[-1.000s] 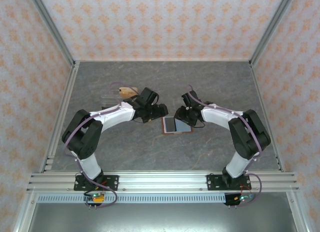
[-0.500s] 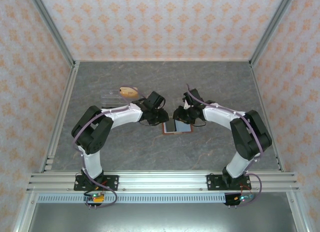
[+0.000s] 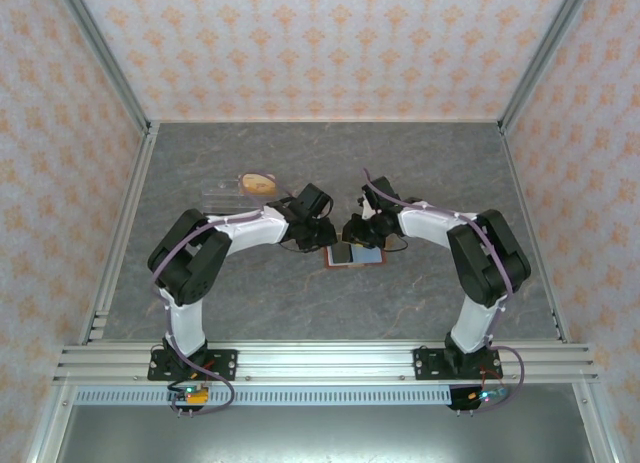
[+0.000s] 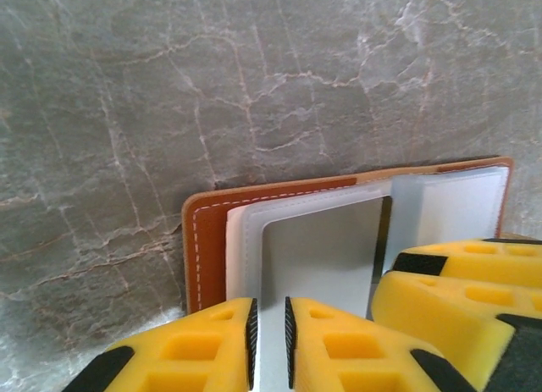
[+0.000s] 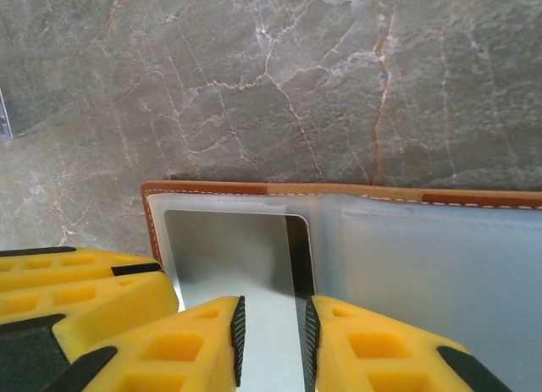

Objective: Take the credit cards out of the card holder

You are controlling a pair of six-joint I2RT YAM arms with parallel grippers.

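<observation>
From above, the card holder [image 3: 358, 255] lies open on the grey table [image 3: 420, 173]. The left gripper [image 3: 322, 234] and right gripper [image 3: 352, 230] meet close together over its far side, and a tan-gold card [image 3: 257, 183] lies well apart at rear left. At the left wrist, the yellow fingers [image 4: 195, 345] leave only a thin slit above a greyish card [image 4: 326, 252] lying on the holder's pale inside; whether they pinch anything cannot be told. At the right wrist, the fingers [image 5: 381, 350] stand slightly parted over that card, gripping nothing, with the other gripper just beside.
</observation>
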